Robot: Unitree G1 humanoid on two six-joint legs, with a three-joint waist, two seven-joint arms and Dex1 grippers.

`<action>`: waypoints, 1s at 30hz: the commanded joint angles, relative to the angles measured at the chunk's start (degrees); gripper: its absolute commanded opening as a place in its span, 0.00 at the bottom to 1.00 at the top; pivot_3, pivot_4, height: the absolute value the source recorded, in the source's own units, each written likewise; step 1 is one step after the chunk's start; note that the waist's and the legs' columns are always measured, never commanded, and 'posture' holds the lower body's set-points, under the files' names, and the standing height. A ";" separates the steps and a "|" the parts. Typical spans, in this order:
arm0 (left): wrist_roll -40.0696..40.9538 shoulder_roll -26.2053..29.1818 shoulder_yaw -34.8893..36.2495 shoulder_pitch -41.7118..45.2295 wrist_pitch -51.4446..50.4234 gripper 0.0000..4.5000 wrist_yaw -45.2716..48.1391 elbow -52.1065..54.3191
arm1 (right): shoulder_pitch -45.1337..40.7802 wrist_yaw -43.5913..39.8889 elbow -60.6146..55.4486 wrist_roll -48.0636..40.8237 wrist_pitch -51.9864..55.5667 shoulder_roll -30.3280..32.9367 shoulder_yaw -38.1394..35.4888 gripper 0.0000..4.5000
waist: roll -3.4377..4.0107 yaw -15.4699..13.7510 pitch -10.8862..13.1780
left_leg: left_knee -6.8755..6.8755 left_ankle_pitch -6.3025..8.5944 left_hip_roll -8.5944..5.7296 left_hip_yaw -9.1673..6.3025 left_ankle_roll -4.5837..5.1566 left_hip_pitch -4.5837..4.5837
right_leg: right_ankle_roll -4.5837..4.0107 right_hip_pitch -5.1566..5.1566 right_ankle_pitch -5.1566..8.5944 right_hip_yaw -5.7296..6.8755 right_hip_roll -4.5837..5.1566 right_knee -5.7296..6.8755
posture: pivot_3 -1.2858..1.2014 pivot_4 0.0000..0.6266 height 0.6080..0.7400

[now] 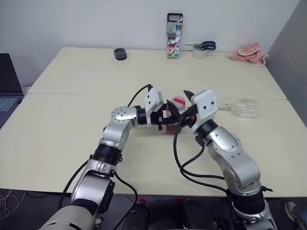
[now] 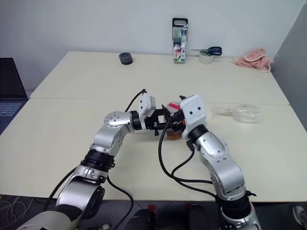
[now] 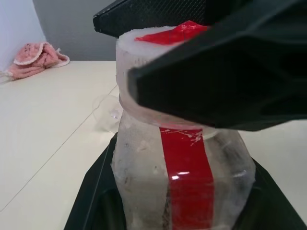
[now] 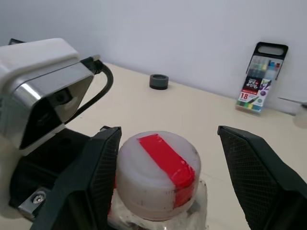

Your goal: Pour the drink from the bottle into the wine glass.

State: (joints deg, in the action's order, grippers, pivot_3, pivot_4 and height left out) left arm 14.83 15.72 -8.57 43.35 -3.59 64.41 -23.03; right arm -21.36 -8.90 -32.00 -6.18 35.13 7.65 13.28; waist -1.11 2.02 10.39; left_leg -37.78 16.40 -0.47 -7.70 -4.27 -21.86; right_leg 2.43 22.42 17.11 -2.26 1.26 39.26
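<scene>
— Right wrist view first: what did it give you?

— The bottle from above, its white cap crossed by a strip of red tape. The right gripper had its two black fingers standing apart on either side of that cap — one finger just beside it, the other well clear. So the jaws were spread, not holding anything.

— And the left gripper?

— Clamped on the bottle's body, pointing across toward the right arm. From the left wrist camera the clear body with the red strip sat tight between its fingers.

— Where was the bottle on the table?

— Near the middle, upright, between the two wrists. A little amber drink showed at its bottom.

— The wine glass?

— Lying on its side to the right, well apart from both grippers, near the seam between the two tabletops.

— Anything else?

— A marker pack, scissors, a tape roll and a pink cloth along the far edge.
</scene>
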 commanded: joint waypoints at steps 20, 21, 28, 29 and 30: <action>0.81 1.47 0.06 -0.07 -0.73 0.40 1.78 3.57 | -3.78 -22.39 2.79 -11.33 -6.02 9.75 -4.77 0.42 | 0.02 -0.01 0.01 | -0.06 0.07 -0.03 0.03 0.13 0.00 | 0.00 -0.03 0.00 -0.01 0.01 0.02 | 0.52 0.24 1.00; 1.01 1.89 -0.08 0.06 -0.85 0.40 2.96 3.50 | -5.68 -27.57 4.89 -13.59 -6.05 13.16 -6.02 0.42 | 0.02 0.00 0.02 | -0.07 0.08 -0.05 0.03 0.15 0.02 | 0.01 -0.06 0.00 0.00 0.02 0.01 | 0.52 0.24 1.00; 0.75 3.06 -0.47 1.03 0.01 0.40 6.33 2.47 | -13.88 -43.51 11.56 -26.34 2.95 24.20 -8.45 0.42 | 0.13 0.05 0.08 | -0.01 0.11 0.05 -0.01 0.20 0.06 | -0.02 -0.09 -0.01 0.06 -0.07 -0.04 | 0.52 0.24 1.00; 0.79 2.93 -0.29 1.06 -0.08 0.40 5.94 2.51 | -13.67 -42.97 11.40 -26.28 2.82 24.05 -8.60 0.42 | 0.13 0.03 0.08 | -0.01 0.11 0.05 0.00 0.20 0.04 | -0.02 -0.09 -0.01 0.05 -0.05 -0.09 | 0.52 0.24 1.00; 0.84 2.87 -0.20 1.03 -0.15 0.40 5.70 2.61 | -13.52 -42.39 11.28 -26.17 2.75 23.89 -8.77 0.42 | 0.12 0.01 0.08 | -0.02 0.11 0.04 0.01 0.20 0.02 | -0.02 -0.09 -0.01 0.05 -0.03 -0.10 | 0.52 0.24 1.00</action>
State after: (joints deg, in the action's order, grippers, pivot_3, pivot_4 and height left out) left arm 15.38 17.39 -11.35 43.39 -4.16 71.91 -20.59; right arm -34.89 -48.93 -18.37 -29.11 37.89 31.38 5.85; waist -0.98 2.03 10.47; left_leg -37.81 16.51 -0.47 -7.68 -4.06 -21.87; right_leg 2.41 22.35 17.10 -2.24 1.27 39.15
